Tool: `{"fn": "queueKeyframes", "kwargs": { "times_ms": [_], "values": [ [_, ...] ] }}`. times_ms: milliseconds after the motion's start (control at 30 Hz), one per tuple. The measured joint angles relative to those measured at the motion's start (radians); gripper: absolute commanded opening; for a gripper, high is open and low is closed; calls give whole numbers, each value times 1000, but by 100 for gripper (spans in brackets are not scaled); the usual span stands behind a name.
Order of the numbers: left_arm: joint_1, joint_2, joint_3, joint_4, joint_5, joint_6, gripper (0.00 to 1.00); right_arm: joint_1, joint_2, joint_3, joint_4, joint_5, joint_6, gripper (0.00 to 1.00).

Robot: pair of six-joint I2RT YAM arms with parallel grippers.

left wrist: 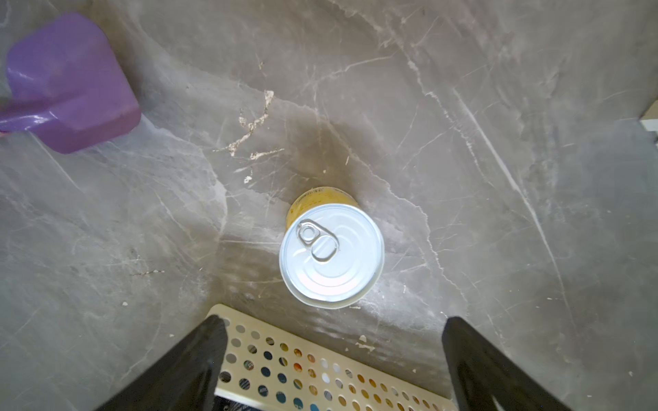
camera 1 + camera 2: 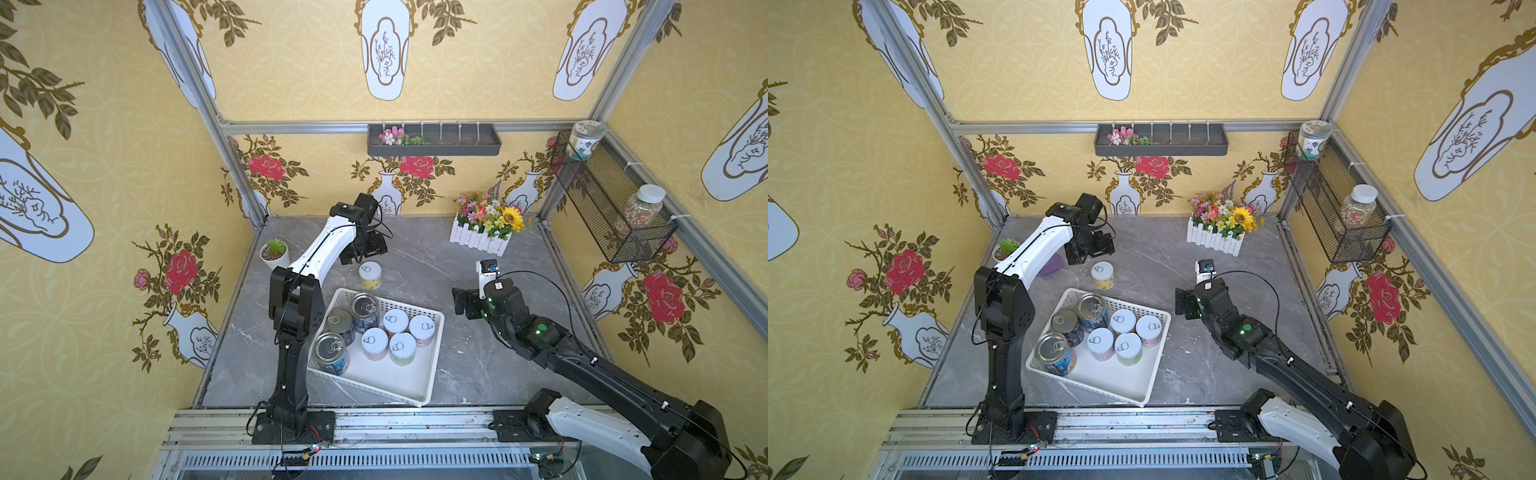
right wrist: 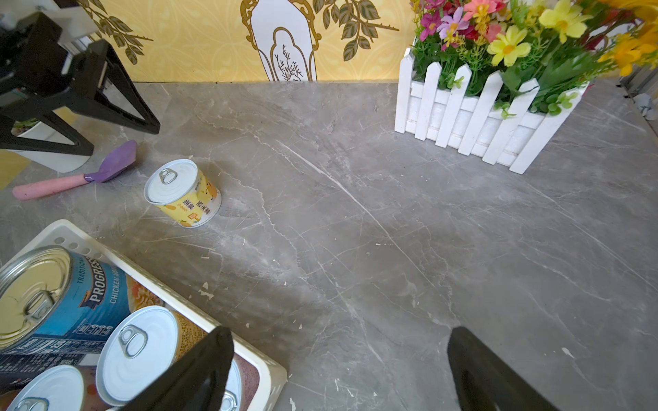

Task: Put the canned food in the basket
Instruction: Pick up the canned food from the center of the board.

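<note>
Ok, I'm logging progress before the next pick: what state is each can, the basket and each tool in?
Yellow can: upright on the table, outside the basket, unopened.
Seven other cans: upright inside the basket.
Basket: partly filled, flat on the table.
Left tool: open, empty, near the yellow can.
Right tool: open, empty.

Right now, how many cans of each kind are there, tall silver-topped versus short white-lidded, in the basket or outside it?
Tall silver-topped metal cans, in the white perforated plastic basket: 3
Short white-lidded cans with pastel labels, in the basket: 4
Short white-lidded yellow-labelled can, on the grey marble table: 1
Total: 8
</note>
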Motion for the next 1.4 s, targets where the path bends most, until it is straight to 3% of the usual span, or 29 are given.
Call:
{"fn": "queueKeyframes", "kwargs": {
  "times_ms": [900, 1400],
  "values": [
    [-26, 102, -33, 16, 27, 34, 100, -1, -3, -10, 3, -26, -3, 97],
    [-30, 153, -16, 15, -33, 33, 98, -2, -3, -12, 4, -45, -3, 97]
  ]
}}
